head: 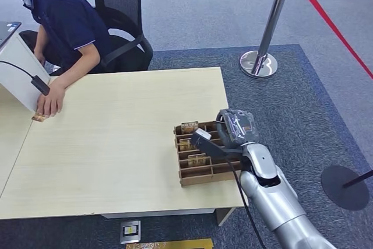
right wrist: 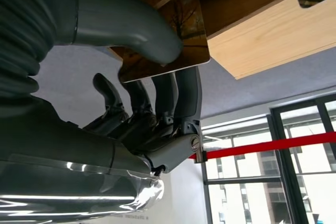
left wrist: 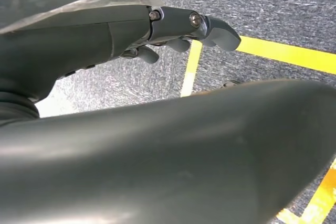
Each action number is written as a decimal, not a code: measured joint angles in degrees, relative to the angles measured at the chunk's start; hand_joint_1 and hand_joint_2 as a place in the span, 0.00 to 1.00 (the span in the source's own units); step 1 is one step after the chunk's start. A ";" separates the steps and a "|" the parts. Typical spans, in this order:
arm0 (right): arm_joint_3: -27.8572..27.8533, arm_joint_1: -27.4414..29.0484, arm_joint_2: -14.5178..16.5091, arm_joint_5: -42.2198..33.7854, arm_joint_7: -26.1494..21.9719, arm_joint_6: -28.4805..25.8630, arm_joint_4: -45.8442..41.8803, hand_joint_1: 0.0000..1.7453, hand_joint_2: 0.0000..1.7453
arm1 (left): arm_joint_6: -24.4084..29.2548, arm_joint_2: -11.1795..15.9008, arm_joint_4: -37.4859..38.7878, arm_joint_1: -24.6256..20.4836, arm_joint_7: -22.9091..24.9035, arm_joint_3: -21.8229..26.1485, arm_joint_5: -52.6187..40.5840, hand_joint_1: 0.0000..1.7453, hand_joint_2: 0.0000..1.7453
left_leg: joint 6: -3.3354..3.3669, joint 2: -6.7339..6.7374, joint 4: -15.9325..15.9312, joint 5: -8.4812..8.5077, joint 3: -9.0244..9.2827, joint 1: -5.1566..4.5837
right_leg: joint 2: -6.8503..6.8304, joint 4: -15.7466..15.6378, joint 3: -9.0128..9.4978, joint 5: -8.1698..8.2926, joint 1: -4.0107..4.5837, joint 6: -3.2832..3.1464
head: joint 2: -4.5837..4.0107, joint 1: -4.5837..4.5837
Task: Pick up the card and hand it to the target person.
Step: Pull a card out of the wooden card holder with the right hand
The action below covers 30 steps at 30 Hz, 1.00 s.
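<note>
Right up close, the card point(right wrist: 174, 35) is pinched between the right hand's point(right wrist: 150, 93) thumb and fingers over the slotted tray point(head: 193, 176) on the pale table point(head: 110, 144), grey carpet around; left hand point(left wrist: 174, 30) hangs empty, fingers loosely curled, partly hidden.

- The table point(head: 119, 144) is pale matt wood.
- On its right edge, the tray point(head: 204, 174) looks like brown cardboard or wood.
- The glossy card point(right wrist: 174, 51) sits in the right hand point(right wrist: 150, 114), smooth grey plastic.
- Beyond the table, the post's base point(head: 259, 63) is shiny metal.
</note>
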 joint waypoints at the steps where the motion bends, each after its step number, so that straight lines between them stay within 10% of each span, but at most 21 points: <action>1: -0.01 0.01 0.00 0.05 -0.07 -0.11 -0.01 1.00 1.00 | 0.02 0.00 0.00 0.00 -0.04 0.01 0.01 0.00 0.00 | 0.00 0.00 0.00 0.00 0.00 0.00 | 0.00 0.00 0.00 0.00 0.00 0.00 | 0.00 0.00; 30: 1.63 3.89 -0.76 -2.64 -6.05 4.62 -19.96 1.00 1.00 | -0.05 -0.03 0.00 0.00 -0.59 0.07 0.12 0.00 0.00 | 0.00 0.01 0.01 0.00 -0.03 0.00 | 0.00 0.02 -0.01 0.02 0.00 0.02 | 0.00 -0.01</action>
